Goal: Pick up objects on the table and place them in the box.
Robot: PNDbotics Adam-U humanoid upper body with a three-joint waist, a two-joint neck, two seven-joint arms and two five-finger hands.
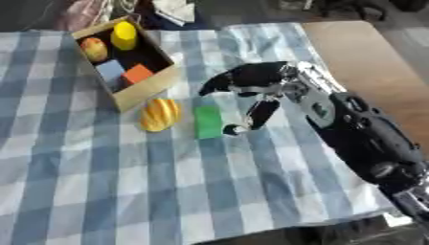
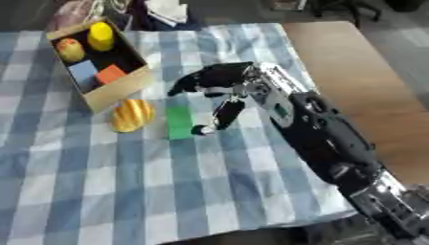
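A flat green block [image 1: 208, 121] lies on the checked cloth, with a yellow ridged fruit-like object [image 1: 159, 114] just to its left. My right hand [image 1: 251, 82] hovers over and to the right of the green block, open, fingers spread leftward; one fingertip [image 1: 232, 128] reaches the block's right edge. The cardboard box [image 1: 149, 85] stands at the upper left, holding a yellow object [image 1: 124, 35], a red-yellow fruit [image 1: 94, 48], a blue block [image 1: 110, 70] and an orange block [image 1: 137, 73]. My left hand is out of sight.
The blue-and-white checked cloth [image 1: 126, 182] covers the table, with bare wooden table [image 1: 368, 62] at the right. Cloth items and clutter lie beyond the far edge. My right arm crosses the lower right area.
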